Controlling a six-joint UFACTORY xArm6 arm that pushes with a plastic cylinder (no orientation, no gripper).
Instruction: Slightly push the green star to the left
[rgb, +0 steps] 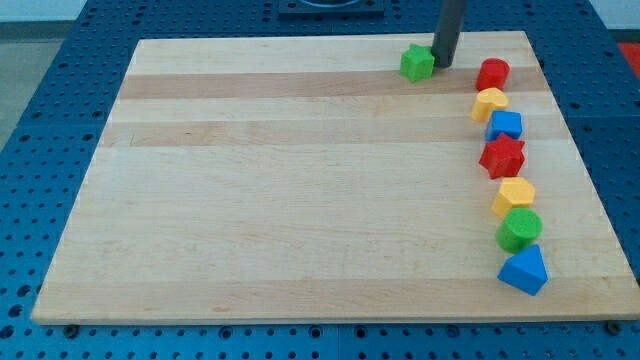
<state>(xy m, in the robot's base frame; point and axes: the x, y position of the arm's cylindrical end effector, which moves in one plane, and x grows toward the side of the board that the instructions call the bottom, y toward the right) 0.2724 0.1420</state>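
The green star (417, 62) lies near the top edge of the wooden board (300, 200), right of the middle. My tip (442, 65) is just to the star's right, touching or almost touching its right side. The dark rod rises from there out of the view's top.
A column of blocks runs down the board's right side: a red cylinder (492, 73), a yellow block (490, 102), a blue block (506, 125), a red star (502, 157), a yellow block (514, 196), a green cylinder (520, 229) and a blue triangle (525, 270). Blue pegboard table (40, 120) surrounds the board.
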